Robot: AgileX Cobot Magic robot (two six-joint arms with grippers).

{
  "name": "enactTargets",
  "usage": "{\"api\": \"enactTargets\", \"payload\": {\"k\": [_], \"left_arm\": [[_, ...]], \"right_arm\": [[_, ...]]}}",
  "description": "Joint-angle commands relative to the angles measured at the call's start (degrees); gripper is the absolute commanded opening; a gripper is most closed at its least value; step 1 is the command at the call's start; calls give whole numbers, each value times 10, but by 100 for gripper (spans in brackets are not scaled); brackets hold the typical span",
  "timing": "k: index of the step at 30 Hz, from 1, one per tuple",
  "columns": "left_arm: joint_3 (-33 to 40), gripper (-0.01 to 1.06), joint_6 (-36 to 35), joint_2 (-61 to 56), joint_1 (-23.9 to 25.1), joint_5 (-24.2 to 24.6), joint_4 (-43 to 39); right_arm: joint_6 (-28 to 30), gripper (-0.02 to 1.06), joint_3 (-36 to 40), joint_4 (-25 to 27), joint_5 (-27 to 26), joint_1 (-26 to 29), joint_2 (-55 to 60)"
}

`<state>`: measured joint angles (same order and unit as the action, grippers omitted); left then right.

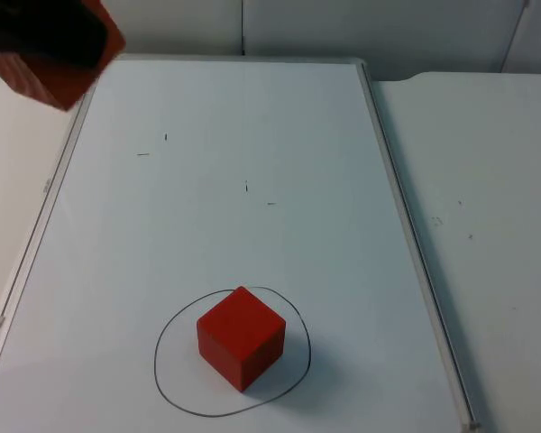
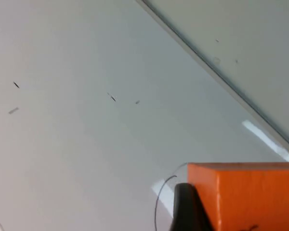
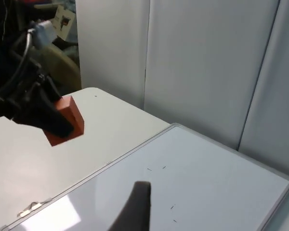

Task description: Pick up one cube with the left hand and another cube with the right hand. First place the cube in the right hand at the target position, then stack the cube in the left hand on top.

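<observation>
Two matte red cubes: the nearer cube (image 1: 241, 336) sits inside the hand-drawn circle (image 1: 162, 356) on the smooth whiteboard (image 1: 252, 135), ready as the base, while the left end effector (image 3: 43, 115) pinches the second cube (image 1: 59, 77) aloft far back for stacking; the right end effector is empty, though how far it is open or closed I cannot tell.

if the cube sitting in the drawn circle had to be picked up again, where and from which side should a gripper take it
Take the cube in the circle from straight above, fingers closing on two opposite vertical faces. It sits flat on the whiteboard with one corner toward the camera, so the wrist should probably turn to match those faces. Its top and sides are free. The left gripper holds the second cube up and away.
</observation>
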<state>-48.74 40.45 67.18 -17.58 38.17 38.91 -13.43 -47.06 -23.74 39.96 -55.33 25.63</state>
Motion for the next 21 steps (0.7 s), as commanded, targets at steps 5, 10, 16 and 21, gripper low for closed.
{"api": "enactTargets", "payload": {"k": [5, 10, 16, 21], "left_arm": [[-7, 22, -26, 81, -109, -69, -6], [-7, 22, -81, 156, -170, -119, -50], [-7, 22, -95, 214, -183, -134, -53], [-7, 22, -95, 250, -194, -154, -55]], "right_arm": [[4, 85, 2, -8, 0, 2, -2], [4, 85, 2, -8, 1, 2, -2], [4, 85, 2, -8, 9, 2, -2], [4, 85, 2, -11, 13, 2, -2]]}}
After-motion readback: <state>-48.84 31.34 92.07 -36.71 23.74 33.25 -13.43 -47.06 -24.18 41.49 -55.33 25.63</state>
